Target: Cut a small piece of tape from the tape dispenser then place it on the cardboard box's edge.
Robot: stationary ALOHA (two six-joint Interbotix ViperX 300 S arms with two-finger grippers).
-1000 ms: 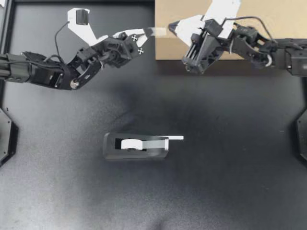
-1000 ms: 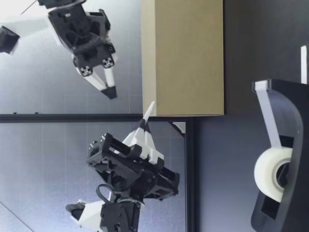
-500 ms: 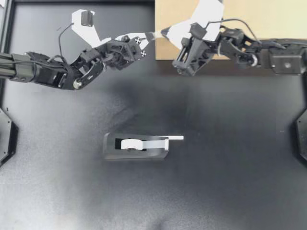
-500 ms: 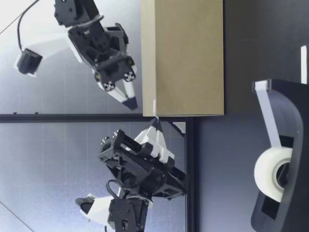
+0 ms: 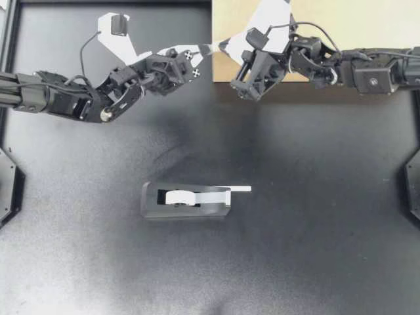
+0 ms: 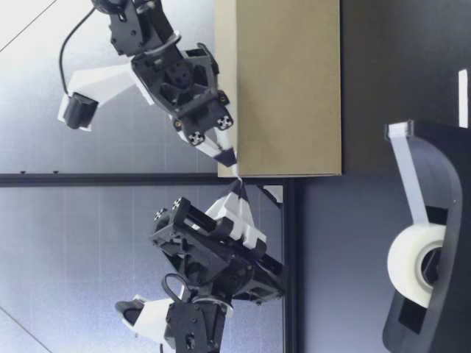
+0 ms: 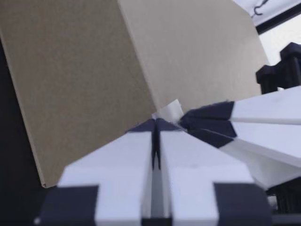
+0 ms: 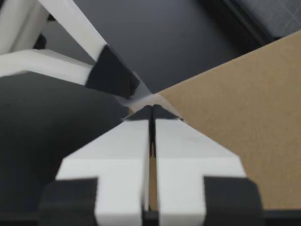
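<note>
Clear tape (image 7: 171, 109) at box (image 5: 380, 20) corner | left tool (image 5: 207, 50), right tool (image 5: 226, 44) pinch it (both closed)

Cardboard box (image 5: 367, 20): matt brown paperboard, faintly fibrous. Tape dispenser (image 5: 152, 209): smooth black plastic, dull sheen; tape roll (image 5: 178, 197) of whitish, semi-glossy film. Piece of tape (image 7: 170, 110): thin, translucent, shiny. Left gripper (image 5: 207, 49) and right gripper (image 5: 223, 44): smooth white plastic, matt black tips. Table (image 5: 295, 249): black, matt, softly creased covering.

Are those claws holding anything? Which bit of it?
A small piece of tape: the left gripper pinches one end, the right gripper the other, at the box's corner.
</note>
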